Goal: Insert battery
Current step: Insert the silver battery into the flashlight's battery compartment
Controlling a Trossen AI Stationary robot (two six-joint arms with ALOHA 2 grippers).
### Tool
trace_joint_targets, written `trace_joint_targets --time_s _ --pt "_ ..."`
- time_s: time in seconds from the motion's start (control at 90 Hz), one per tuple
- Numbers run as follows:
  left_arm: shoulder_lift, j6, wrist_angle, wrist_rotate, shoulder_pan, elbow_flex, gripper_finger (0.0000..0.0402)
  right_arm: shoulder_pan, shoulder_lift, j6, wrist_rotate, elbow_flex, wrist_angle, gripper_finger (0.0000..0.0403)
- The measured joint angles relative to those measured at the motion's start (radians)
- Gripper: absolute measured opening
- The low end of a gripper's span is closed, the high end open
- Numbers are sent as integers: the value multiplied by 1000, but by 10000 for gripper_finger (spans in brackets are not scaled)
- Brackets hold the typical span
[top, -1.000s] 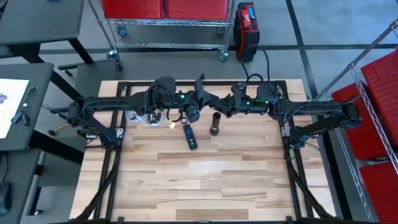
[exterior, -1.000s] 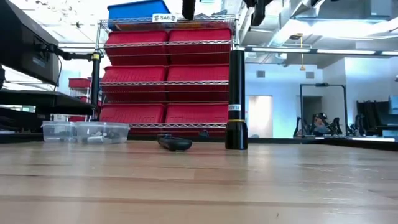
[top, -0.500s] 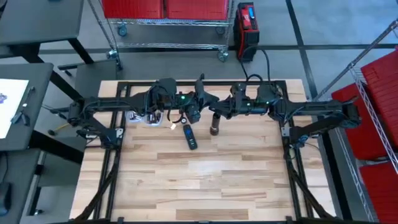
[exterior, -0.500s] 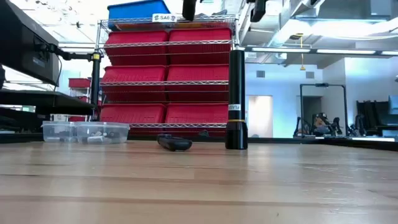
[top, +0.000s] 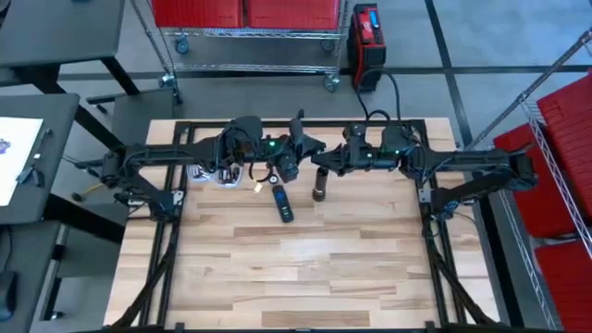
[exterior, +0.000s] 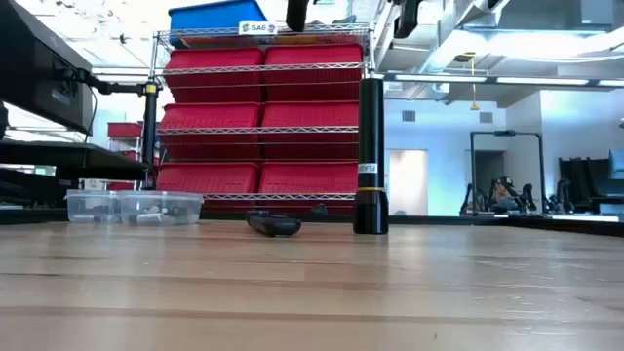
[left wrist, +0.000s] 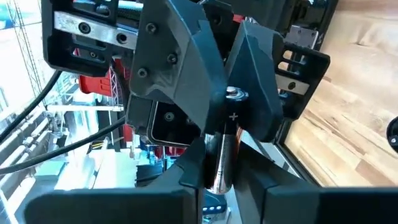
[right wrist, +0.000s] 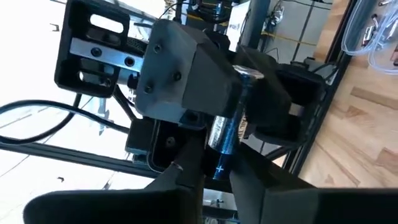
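Red bins fill the wire shelving behind the pale wooden table (top: pixel 305 268), and everything in play sits near its far edge. Take the tall black cylindrical flashlight body (exterior: pixel 370 156) as the marker: it stands upright, and I count one of it. One small black cap-like piece (top: pixel 282 203) lies flat just to its left. Farther left sit the clear plastic containers (exterior: pixel 134 206), two by my count, side by side.

Batteries, I count one. The left gripper (left wrist: pixel 225 134) is clamped on a silver cylindrical battery (left wrist: pixel 224 152), plus mark showing, and hangs up above and to the left of the flashlight. The right gripper (right wrist: pixel 227 134) pinches the same battery, silver with a blue band (right wrist: pixel 227 134), and hovers almost over the flashlight's top, a little to its right.

I'd judge the step as handing the battery from the left gripper to the right; it isn't in the open tube yet. Next calls for the battery to be brought plumb over the mouth, its axis turned vertical, then lowered straight. Whether the polarity faces correctly I can't tell from where I stand.
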Motion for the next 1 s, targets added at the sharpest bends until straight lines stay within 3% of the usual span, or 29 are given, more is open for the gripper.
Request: trace_joint_targets --time_s 0.2,0.356,0.489,0.611,0.689,0.844,1.0 --pt "-2 -134 3 -3 8 1 93 4 0 -6 -17 0 4 39" --pt "0 -315 61 -95 41 0 121 4 -10 -20 -37 12 19 38" --pt "-21 -559 79 -111 73 0 137 -2 -23 -105 -41 48 5 38" --pt "-57 -927 42 -89 111 0 145 -15 -50 -257 -42 100 -53 38" --pt "-77 -1180 18 -9 149 0 145 -22 -72 -395 -41 129 -133 38" --pt "-85 -1693 57 276 227 0 146 -31 -88 -705 6 165 -307 38" --pt "-65 -1899 84 391 235 0 146 -31 -72 -950 73 167 -372 38"
